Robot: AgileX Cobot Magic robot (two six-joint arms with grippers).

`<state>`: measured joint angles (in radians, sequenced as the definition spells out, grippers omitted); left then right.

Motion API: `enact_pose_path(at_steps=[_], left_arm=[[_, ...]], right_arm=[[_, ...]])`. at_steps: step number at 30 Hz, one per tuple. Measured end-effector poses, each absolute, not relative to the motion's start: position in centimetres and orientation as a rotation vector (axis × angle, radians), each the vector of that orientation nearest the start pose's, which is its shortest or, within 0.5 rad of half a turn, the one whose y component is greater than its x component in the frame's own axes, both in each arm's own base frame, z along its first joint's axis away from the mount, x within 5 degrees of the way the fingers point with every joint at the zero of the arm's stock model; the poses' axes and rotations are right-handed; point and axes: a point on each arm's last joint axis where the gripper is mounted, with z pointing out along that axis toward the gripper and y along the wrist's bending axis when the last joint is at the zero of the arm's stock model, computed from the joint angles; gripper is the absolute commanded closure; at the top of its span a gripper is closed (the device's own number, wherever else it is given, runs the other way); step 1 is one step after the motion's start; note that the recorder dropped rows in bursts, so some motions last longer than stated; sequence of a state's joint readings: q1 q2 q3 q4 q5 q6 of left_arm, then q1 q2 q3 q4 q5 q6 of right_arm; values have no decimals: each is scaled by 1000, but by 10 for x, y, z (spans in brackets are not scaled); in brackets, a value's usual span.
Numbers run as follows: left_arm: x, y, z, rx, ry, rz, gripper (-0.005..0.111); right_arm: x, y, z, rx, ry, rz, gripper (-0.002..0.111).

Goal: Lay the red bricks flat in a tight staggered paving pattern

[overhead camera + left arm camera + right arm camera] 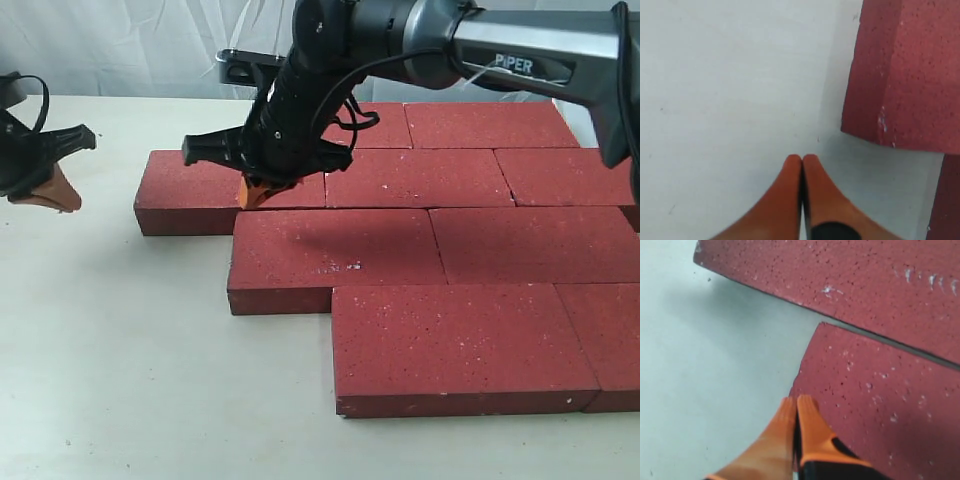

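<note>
Bricks (340, 245), nine, flat and staggered.

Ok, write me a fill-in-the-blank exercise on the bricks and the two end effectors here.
1. The bricks all lie ____ on the table, none on edge.
2. The right end effector is ____, with nothing between its fingers.
3. The left end effector hangs over bare table, above no ____.
4. Both have ____ fingertips.
Missing words: flat; shut; brick; orange.
</note>
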<state>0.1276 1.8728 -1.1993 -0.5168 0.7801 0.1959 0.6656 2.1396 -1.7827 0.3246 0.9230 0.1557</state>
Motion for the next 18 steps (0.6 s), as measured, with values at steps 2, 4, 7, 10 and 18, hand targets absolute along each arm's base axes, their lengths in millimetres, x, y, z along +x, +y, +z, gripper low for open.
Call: enact_pose_path(at_steps=[2, 4, 7, 10, 18], left_arm=[[355, 14, 185, -374, 2796, -506, 107], [343, 10, 194, -342, 2782, -483, 107], [325, -4, 212, -256, 2758, -453, 107], [306, -25, 239, -149, 2720, -370, 107], [282, -65, 266, -40, 2678, -327, 107]], right_arm=[[349, 304, 219, -540, 2827, 598, 109], [345, 301, 225, -569, 2846, 591, 109], [336, 296, 228, -589, 2873, 581, 109], [322, 284, 233, -605, 2883, 570, 109], [295, 226, 250, -518, 2856, 504, 109]])
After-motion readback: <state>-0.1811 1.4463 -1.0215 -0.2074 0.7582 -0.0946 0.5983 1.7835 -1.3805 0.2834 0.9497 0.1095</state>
